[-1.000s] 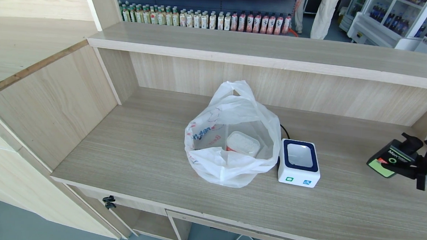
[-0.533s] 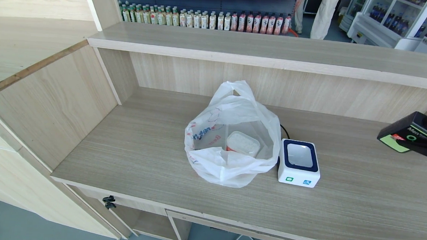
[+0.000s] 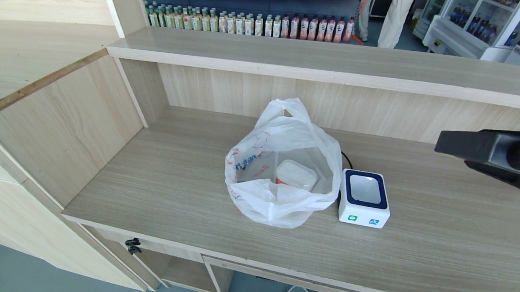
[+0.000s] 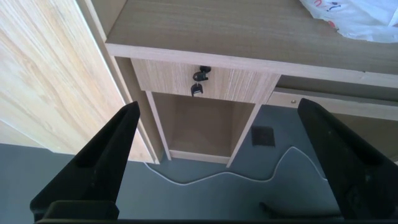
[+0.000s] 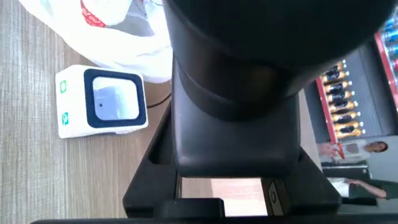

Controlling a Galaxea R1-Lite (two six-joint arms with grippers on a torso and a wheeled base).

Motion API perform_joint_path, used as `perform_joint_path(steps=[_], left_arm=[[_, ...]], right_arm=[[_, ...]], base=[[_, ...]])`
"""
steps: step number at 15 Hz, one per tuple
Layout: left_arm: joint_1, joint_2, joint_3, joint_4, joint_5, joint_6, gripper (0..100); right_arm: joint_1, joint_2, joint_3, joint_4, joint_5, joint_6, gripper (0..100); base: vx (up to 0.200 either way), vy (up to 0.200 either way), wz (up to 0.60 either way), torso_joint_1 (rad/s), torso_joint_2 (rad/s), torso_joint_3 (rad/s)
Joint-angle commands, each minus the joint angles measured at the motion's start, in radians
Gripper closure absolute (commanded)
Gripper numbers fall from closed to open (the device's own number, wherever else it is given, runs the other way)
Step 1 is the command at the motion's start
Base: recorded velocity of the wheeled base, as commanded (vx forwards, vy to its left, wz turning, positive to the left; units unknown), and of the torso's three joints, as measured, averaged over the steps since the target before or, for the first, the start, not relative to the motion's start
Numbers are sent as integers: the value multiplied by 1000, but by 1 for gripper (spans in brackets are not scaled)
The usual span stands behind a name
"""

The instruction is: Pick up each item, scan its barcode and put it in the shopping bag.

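Observation:
My right gripper (image 3: 516, 160) is shut on a black bottle (image 3: 476, 146) and holds it level in the air at the right edge of the counter, up and to the right of the scanner. In the right wrist view the black bottle (image 5: 236, 81) sits between the fingers, to the right of the white scanner with a blue-framed window (image 5: 102, 102). The scanner (image 3: 364, 198) stands just right of the white shopping bag (image 3: 281, 165), whose mouth is open. A white container (image 3: 295, 174) lies inside the bag. My left gripper (image 4: 219, 112) hangs open below the counter's front edge.
The wooden counter (image 3: 173, 181) has a back wall, a left side panel and a raised shelf (image 3: 291, 54) above. A cable runs behind the scanner. A drawer with a key (image 4: 199, 81) sits under the counter front. Bare counter lies left of the bag and right of the scanner.
My right gripper has lifted the black bottle and carried it left, turning it so its green label no longer faces the head camera. Bag and scanner have not moved.

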Motion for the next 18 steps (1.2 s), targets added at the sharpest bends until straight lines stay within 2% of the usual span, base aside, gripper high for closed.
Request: perform_joint_path(steps=[1,4,6,8,14,15,18], left_arm=[[0,1,0,0,0,-1,0],[0,1,0,-1,0,-1,0],[0,1,0,0,0,-1,0],[0,1,0,-1,0,-1,0],[0,1,0,-1,0,-1,0],[0,1,0,-1,0,-2,0],[0,1,0,-1,0,-1,0]], right_arm=[[99,-85,54,-4,6,-47,100],[160,-150,117,-5,91,-90,100],[180,-192,178,-7,95,-151,100],[234,-200,181,-14,95,-176,100],[295,-146,49,-25,88,-531,100],[325,-134,37,-25,86,-622,100],[414,-114,40,-27,56,-782,100]], base=[[0,0,0,0,0,0],[0,0,0,0,0,0],[0,0,0,0,0,0],[0,0,0,0,0,0],[0,0,0,0,0,0],[0,0,0,0,0,0],[0,0,0,0,0,0]])
